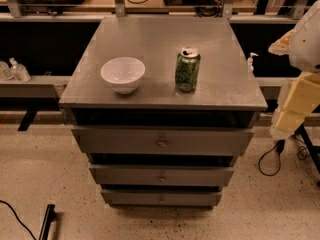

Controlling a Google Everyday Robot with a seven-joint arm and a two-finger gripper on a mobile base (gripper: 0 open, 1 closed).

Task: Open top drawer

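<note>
The top drawer (162,141) is the widest of three grey drawers in a grey cabinet, with a small round metal knob (162,143) at its centre. Its front sits just under the cabinet top's front edge, with a dark gap above it. None of the drawer's inside shows. My gripper is open and in view. Its fingers and pale arm segments (298,101) show at the right edge, to the right of the cabinet and apart from the drawer.
A white bowl (123,74) and a green can (187,69) stand on the cabinet top (160,34). Two narrower drawers (161,175) lie below the top one. Cables (272,159) lie on the floor at right, and a dark bar (46,221) at bottom left.
</note>
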